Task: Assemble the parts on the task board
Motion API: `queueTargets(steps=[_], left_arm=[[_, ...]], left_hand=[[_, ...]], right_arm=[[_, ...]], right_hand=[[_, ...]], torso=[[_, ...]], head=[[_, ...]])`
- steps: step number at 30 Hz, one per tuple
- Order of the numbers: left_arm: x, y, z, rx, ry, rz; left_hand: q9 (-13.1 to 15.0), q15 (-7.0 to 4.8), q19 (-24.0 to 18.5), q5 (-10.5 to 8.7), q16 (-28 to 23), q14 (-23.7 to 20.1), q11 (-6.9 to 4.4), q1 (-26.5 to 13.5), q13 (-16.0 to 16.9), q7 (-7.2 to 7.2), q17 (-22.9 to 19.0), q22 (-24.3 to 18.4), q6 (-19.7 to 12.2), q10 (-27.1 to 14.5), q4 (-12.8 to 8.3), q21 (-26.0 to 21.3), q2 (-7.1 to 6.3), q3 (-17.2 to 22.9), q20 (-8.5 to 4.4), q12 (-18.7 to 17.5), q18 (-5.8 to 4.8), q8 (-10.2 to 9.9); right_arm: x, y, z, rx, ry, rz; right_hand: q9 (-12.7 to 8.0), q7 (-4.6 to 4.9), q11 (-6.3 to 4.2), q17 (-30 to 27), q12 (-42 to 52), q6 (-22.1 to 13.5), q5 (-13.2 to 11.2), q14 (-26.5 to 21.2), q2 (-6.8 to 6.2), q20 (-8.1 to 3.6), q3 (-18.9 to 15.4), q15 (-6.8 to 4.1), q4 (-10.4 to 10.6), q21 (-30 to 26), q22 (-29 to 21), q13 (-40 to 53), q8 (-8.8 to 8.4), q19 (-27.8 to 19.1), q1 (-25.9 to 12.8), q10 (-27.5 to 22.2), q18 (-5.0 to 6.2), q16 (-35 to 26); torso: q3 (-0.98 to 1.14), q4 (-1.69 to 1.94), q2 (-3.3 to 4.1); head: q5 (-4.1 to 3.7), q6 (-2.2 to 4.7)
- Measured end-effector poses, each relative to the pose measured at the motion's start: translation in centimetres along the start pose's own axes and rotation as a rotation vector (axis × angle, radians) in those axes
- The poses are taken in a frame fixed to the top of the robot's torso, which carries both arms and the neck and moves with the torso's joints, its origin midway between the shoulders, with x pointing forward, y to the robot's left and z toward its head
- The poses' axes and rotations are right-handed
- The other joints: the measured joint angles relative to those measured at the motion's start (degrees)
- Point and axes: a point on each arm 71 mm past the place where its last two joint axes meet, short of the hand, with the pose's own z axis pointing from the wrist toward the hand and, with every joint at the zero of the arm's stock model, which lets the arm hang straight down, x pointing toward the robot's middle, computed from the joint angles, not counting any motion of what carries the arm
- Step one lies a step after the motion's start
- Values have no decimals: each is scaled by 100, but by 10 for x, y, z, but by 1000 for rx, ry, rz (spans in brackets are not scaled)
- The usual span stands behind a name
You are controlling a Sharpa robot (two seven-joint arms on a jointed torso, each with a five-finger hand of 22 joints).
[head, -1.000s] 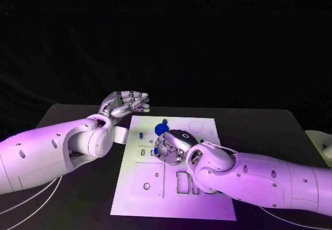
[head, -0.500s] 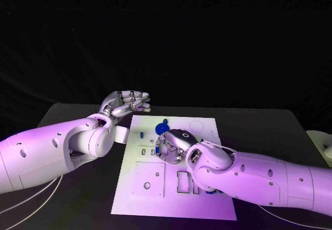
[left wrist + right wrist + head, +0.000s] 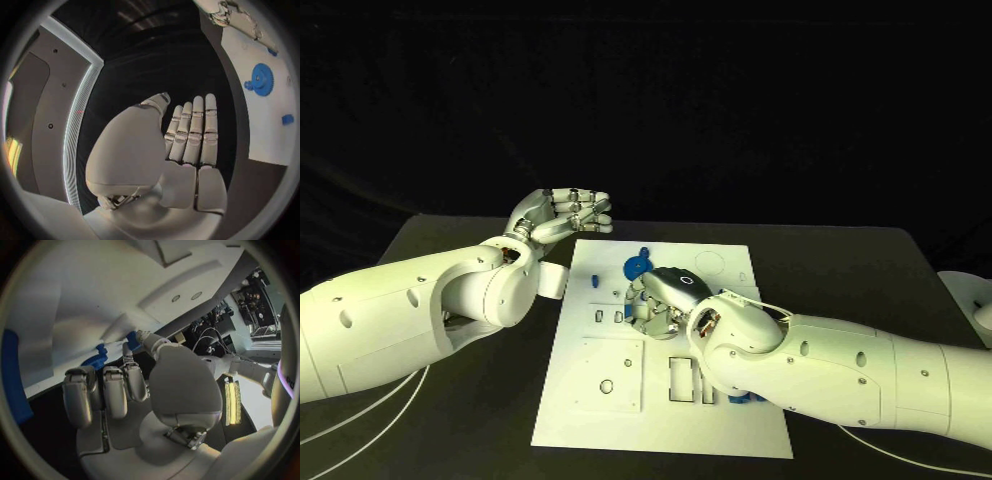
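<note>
Left hand (image 3: 564, 213) raised off the far-left corner of the task board (image 3: 610, 400), over the dark surface (image 3: 473, 420); fingers held out nearly straight in the head view, nothing between them. Seen from the left wrist camera (image 3: 181, 145) as straight, side-by-side fingers laid close against one another, thumb alongside, nothing held. Not touching the board.

Further right, on the far part of the board, a blue gear (image 3: 635, 267) lying flat, with a small blue peg (image 3: 643, 250) just beyond it and a small blue piece (image 3: 594, 281) to its left. Same gear (image 3: 262, 79) plain in the left wrist view, toothed rim visible, a little blue block (image 3: 287, 119) near it on the white plate.

Right hand (image 3: 664, 300) held above the middle of the board, just on the near side of the gear, back of the hand uppermost. Fingertips showing to the left of the hand in the head view; from the right wrist camera (image 3: 125, 390) fingers bent toward the board, close together, with blue parts (image 3: 100, 357) just past their tips. Cannot tell whether anything is pinched or merely touched.

Another blue part (image 3: 747, 398) half hidden under the right forearm at the board's near right. Rectangular slots (image 3: 681, 379) and round holes in the near half of the board.

Surface black, matte; room behind dark.
</note>
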Motion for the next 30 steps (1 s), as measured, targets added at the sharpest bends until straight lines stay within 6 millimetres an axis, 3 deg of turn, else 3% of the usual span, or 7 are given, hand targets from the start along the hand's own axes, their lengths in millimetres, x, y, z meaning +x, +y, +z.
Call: queueTargets(steps=[8,10,18,25,30], left_arm=[[0,0,0,-1,-1,0],[0,0,0,-1,-1,0],[-1,0,0,-2,-2,1],[-1,0,0,-3,-3,1],[-2,0,0,-3,-3,1]], left_hand=[[0,0,0,0,0,0,0,0,0,0,0,6,0,0,0,0,0,0,0,0,0,0],[-1,0,0,0,0,0,0,0,0,0,-1,6,0,0,0,0,0,0,0,0,0,0],[-1,0,0,0,0,0,0,0,0,0,-1,5,0,0,0,0,0,0,0,0,0,0],[-1,0,0,0,0,0,0,0,0,0,-1,5,0,0,0,0,0,0,0,0,0,0],[-1,0,0,0,0,0,0,0,0,0,-2,5,0,0,0,0,0,0,0,0,0,0]], right_arm=[[1,1,0,-7,2,-1],[1,2,0,-9,3,-1],[1,1,-1,-10,3,-3],[2,1,-1,-11,3,-4],[3,1,-1,-12,6,-3]], right_hand=[[38,16,0,4,0,-17,-9,0,-18,0,0,0,0,0,4,0,-1,0,-17,0,0,0],[198,17,0,5,0,-18,-9,0,-30,0,0,0,0,0,4,0,-2,0,-29,0,0,0],[276,23,0,4,-44,-26,-33,0,-61,0,-17,0,15,0,4,-1,-5,0,-60,0,0,0],[248,66,29,4,-132,-152,-83,0,-136,0,-55,0,54,0,3,-1,5,0,-136,-90,0,0],[165,149,114,4,-267,-380,-120,1,-224,3,-80,45,79,-79,3,-1,-149,0,-224,-197,0,0]], torso=[[3,-4,0],[3,-4,0],[3,-4,1],[3,-1,2],[3,0,2]], head=[[4,-9],[4,-11],[-9,-21],[-16,-21],[-17,-21]])
